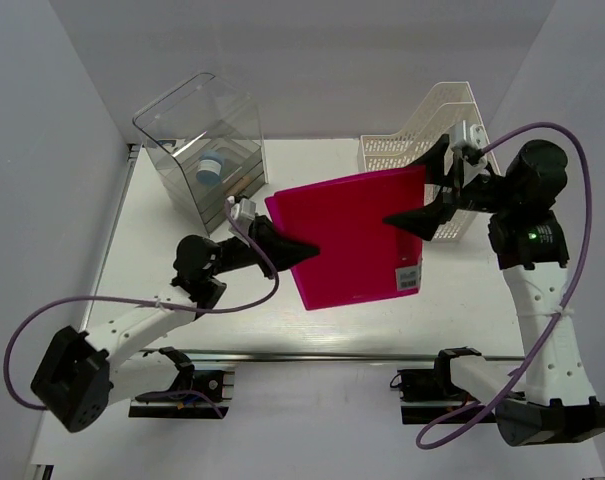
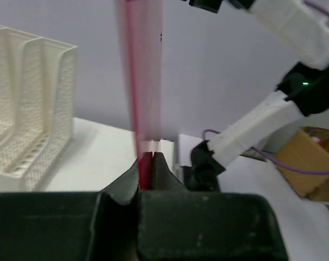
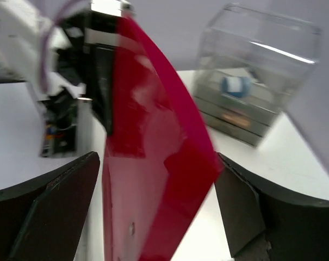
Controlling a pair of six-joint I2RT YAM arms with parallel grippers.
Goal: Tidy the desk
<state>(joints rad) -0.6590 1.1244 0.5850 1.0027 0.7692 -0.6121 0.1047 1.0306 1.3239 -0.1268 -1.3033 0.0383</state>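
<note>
Magenta plastic folder (image 1: 352, 235), thin and translucent, raised off the desk (image 1: 162, 250) and spanning the gap between the two arms.

Left gripper (image 1: 307, 250): jaws closed tight on the folder's near-left edge. In the left wrist view the sheet rises on edge straight out of the pinched fingertips.

Right gripper (image 1: 407, 195): jaws spread wide and holding nothing. In the right wrist view the folder's far-right edge passes between the two fingers (image 3: 55, 201), nearer to one than the other. Whether it touches that finger cannot be told.

Desk: a white top lying beneath both pairs of jaws and extending past them on every side.

Edges: a silver rail (image 1: 312, 354) bounds the desk on the base side of both jaws. Grey walls close it to the left of the left jaws and beyond the right jaws.

Obstacles: a white slotted file rack (image 1: 437, 130) stands just behind the right jaws, close to the folder's far corner. A clear drawer box (image 1: 202, 140) stands beyond the left jaws, near the folder's far-left corner.

Open room: bare desk shows to the outer side of the left jaws. More shows between the folder's labelled near edge (image 1: 409, 278) and the rail.
</note>
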